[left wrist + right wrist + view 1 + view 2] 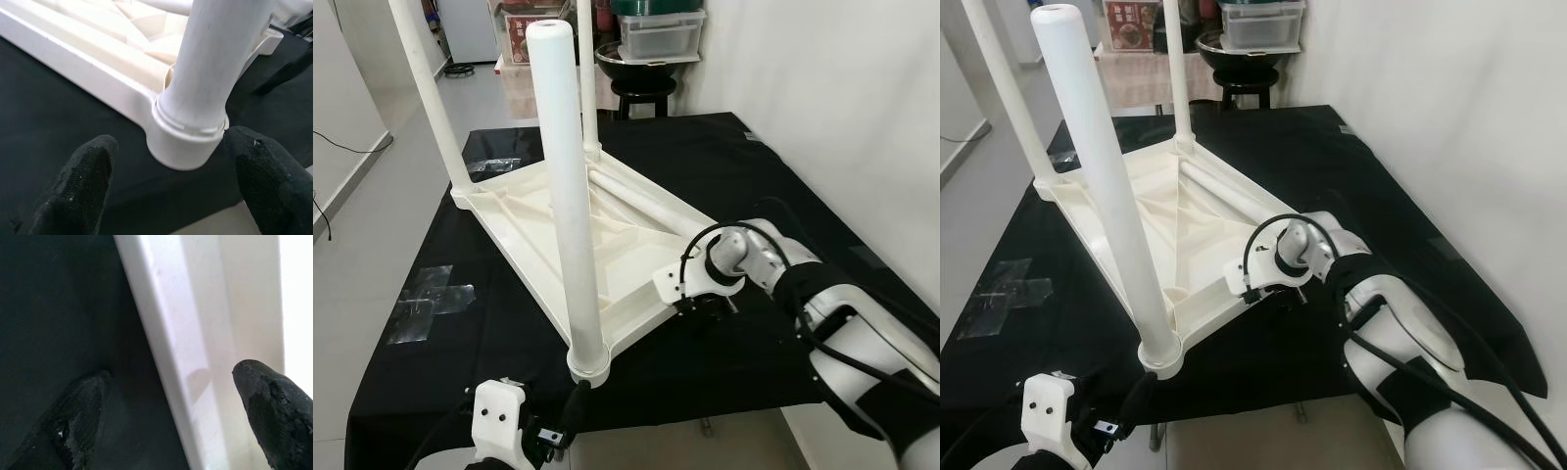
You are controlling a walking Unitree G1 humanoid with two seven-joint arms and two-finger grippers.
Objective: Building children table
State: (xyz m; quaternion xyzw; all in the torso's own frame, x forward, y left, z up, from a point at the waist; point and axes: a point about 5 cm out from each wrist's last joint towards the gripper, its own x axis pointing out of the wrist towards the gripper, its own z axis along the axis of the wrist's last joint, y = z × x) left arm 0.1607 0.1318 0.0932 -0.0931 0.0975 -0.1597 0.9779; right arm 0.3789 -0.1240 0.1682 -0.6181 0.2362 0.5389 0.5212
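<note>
The white children's table (pixel 607 257) lies upside down on a black cloth. Three legs stand upright in its corner sockets, the nearest leg (pixel 563 196) at the front corner. A loose leg (pixel 651 201) lies across the underside. My left gripper (pixel 566 419) is low at the cloth's front edge, just short of the near socket (pixel 186 142). Its fingers (pixel 88 181) are open, one to either side of the socket, apart from it. My right gripper (pixel 705 305) is at the tabletop's right corner, open, with the white rim (pixel 195 362) between its fingers (pixel 274 406).
A dark stool (pixel 641 90) with a black bowl and clear plastic boxes stands behind the cloth. A white wall (pixel 842 98) runs close along the right. Clear tape patches (pixel 431 294) lie on the cloth at left. The cloth's front edge (pixel 705 416) is near me.
</note>
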